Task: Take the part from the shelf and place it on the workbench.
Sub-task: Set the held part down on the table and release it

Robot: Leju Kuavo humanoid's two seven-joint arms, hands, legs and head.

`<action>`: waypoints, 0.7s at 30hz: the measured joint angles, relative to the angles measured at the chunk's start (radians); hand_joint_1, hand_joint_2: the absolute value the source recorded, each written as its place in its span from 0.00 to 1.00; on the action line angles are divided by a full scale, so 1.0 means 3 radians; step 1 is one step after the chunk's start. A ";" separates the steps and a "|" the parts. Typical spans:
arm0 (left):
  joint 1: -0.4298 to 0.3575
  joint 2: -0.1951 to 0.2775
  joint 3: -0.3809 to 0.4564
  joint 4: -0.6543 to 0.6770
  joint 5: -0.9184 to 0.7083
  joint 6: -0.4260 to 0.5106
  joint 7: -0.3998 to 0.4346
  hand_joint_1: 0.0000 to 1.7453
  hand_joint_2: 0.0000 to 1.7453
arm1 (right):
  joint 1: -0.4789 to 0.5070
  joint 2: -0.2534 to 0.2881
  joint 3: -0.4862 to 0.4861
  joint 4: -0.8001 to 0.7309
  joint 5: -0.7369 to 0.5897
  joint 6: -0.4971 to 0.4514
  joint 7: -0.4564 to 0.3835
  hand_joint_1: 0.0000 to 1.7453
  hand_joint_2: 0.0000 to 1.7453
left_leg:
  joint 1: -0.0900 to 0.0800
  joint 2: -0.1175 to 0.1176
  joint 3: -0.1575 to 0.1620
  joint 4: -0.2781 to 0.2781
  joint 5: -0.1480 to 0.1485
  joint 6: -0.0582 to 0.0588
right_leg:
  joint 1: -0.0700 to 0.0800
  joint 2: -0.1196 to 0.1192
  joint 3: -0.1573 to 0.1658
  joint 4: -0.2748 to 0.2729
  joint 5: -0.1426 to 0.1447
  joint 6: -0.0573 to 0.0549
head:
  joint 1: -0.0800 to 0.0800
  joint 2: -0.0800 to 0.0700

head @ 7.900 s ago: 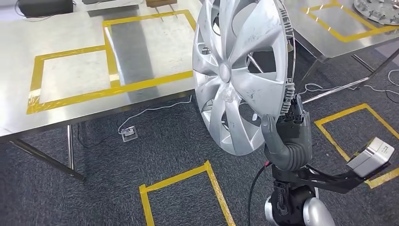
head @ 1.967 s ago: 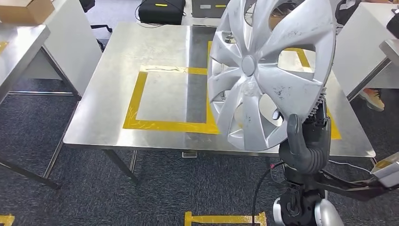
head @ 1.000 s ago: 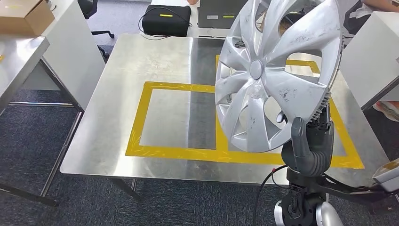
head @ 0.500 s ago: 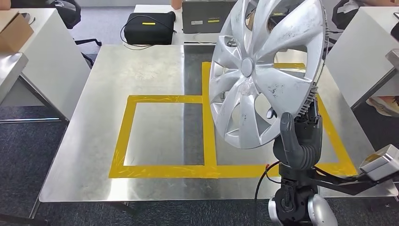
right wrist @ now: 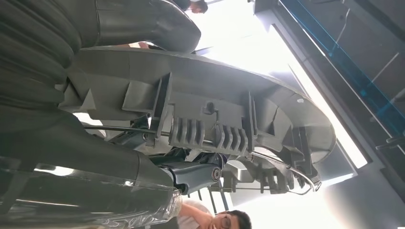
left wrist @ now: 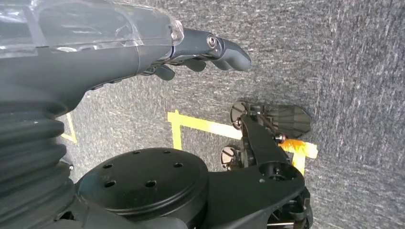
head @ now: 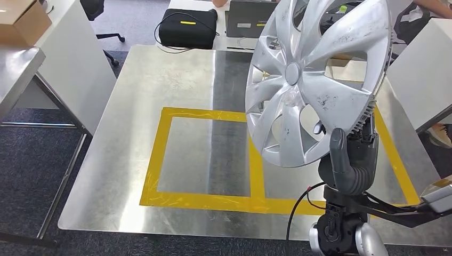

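The right hand grips a silver wheel cover by its lower rim, thumb up against the spoked front face and the darker fingers behind the edge, so the cover stands nearly upright — tilted a little — in the air above the right part of the steel desk. In the right wrist view the hand shows close up, with the cover's grey ribbed back side clamped between thumb and fingers. On the desk lies a yellow tape outline forming two squares side by side; the cover hangs over the right one and hides much of it, not touching the surface. Beyond the far edge of the desk sit a black bag and a grey laptop, and a cardboard box rests on a white desk at the upper left. The left hand hangs over grey carpet marked with yellow floor tape; it holds nothing, its fingers loosely extended and a little apart.
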 joint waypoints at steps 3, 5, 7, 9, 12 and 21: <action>0.0000 -0.0002 0.0000 0.0000 0.0000 0.0000 0.0000 0.00 1.00 | 0.0009 0.0000 -0.0012 0.0000 0.0000 0.0000 -0.0003 1.00 1.00 | -0.0019 0.0016 -0.0005 0.0000 -0.0003 0.0011 | -0.0012 -0.0001 0.0021 -0.0051 -0.0035 0.0006 | 0.0015 0.0000; 0.0000 -0.0006 0.0000 0.0000 0.0000 0.0000 -0.0001 0.00 1.00 | 0.0018 0.0000 -0.0023 0.0000 0.0000 0.0000 -0.0003 1.00 1.00 | -0.0030 0.0025 -0.0009 0.0000 -0.0001 0.0018 | -0.0025 -0.0001 0.0043 -0.0095 -0.0062 0.0057 | 0.0013 0.0000; 0.0000 -0.0010 0.0000 0.0000 0.0000 0.0000 -0.0001 0.00 1.00 | 0.0026 0.0000 -0.0034 0.0000 0.0000 0.0000 -0.0003 1.00 1.00 | -0.0033 0.0030 -0.0009 0.0000 0.0002 0.0023 | -0.0031 -0.0001 0.0052 -0.0111 -0.0066 0.0107 | 0.0008 0.0000; 0.0000 -0.0011 0.0000 0.0000 0.0000 0.0000 -0.0001 0.00 1.00 | 0.0029 0.0000 -0.0045 -0.0001 -0.0001 0.0000 -0.0003 1.00 1.00 | -0.0031 0.0030 -0.0007 0.0000 0.0004 0.0026 | -0.0031 -0.0002 0.0054 -0.0113 -0.0065 0.0116 | 0.0008 0.0000; 0.0000 -0.0011 0.0000 0.0000 0.0000 0.0000 -0.0001 0.00 1.00 | 0.0030 0.0001 -0.0052 -0.0003 -0.0001 0.0000 -0.0003 1.00 1.00 | -0.0029 0.0030 -0.0004 -0.0001 0.0007 0.0029 | -0.0029 -0.0002 0.0055 -0.0112 -0.0063 0.0118 | 0.0006 0.0000; 0.0000 -0.0011 0.0000 0.0000 0.0000 -0.0007 -0.0003 0.00 1.00 | 0.0031 0.0001 -0.0057 -0.0006 0.0010 -0.0001 -0.0003 1.00 1.00 | -0.0028 0.0030 0.0006 -0.0010 0.0009 0.0029 | -0.0029 -0.0002 0.0060 -0.0111 -0.0063 0.0119 | 0.0004 0.0000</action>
